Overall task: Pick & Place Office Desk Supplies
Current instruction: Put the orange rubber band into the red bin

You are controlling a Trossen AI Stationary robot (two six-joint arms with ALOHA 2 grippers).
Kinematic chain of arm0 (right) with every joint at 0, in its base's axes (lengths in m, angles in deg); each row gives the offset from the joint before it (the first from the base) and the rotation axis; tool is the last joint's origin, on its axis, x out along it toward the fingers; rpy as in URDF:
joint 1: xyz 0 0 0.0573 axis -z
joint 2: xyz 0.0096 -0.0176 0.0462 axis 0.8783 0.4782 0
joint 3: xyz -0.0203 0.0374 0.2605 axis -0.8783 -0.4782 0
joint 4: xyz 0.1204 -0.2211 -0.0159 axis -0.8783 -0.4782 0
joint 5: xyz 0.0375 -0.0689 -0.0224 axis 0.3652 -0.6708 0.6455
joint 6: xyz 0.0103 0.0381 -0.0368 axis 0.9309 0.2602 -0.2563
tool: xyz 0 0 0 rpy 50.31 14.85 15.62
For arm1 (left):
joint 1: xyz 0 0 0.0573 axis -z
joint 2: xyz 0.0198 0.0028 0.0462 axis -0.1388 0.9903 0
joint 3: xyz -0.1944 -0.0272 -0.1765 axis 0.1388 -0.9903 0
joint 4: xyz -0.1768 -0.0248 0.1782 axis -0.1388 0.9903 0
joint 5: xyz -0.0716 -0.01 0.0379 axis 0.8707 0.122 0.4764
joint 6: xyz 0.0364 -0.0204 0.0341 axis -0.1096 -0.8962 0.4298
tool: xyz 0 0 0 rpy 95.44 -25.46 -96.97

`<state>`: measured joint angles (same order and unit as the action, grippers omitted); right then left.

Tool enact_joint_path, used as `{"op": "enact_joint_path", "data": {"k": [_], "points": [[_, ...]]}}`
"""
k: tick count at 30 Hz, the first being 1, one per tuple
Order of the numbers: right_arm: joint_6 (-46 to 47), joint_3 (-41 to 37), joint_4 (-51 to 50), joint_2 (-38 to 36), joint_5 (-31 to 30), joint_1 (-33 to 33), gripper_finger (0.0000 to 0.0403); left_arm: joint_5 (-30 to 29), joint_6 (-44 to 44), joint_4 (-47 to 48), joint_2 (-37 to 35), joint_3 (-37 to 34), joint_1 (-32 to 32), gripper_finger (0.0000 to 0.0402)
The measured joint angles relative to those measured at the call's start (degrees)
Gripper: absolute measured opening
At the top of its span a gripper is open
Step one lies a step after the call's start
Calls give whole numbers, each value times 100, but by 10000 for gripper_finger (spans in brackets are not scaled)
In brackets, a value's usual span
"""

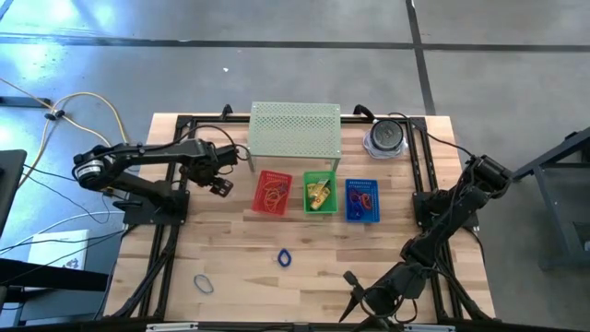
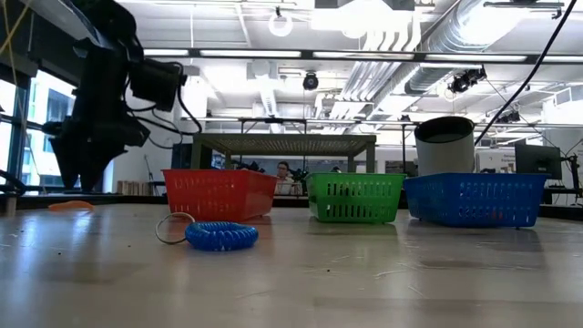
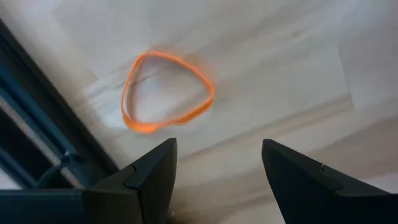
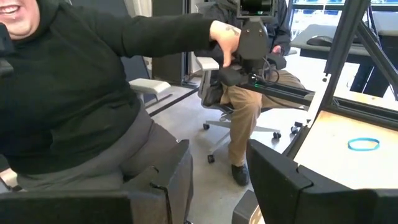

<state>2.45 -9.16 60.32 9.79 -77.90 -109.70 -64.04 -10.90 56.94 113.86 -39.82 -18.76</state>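
Left wrist view: a thin orange rubber band (image 3: 166, 92) lies in a rounded-triangle loop beyond the left gripper (image 3: 217, 163)'s parted, empty fingers.

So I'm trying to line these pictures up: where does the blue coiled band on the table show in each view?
High view: blue coiled band on bare wood, toward the table's front, below the red basket.
Low view: band in the foreground, in front of the red basket.
Left wrist view: not in it; only an orange band.
Right wrist view: not in it.
Shared landmark: the red basket, in the high and low views.
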Motion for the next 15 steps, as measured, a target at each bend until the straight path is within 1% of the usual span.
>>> {"op": "enact_joint_path", "data": {"k": [9, 15], "points": [[-32, 0, -1, 0, 0, 0, 145, -35, -7, -417, -2, -396, -269, 225], [-36, -1, -34, 0, 0, 0, 145, -286, -24, -791, 0, -679, -434, 225]]}}
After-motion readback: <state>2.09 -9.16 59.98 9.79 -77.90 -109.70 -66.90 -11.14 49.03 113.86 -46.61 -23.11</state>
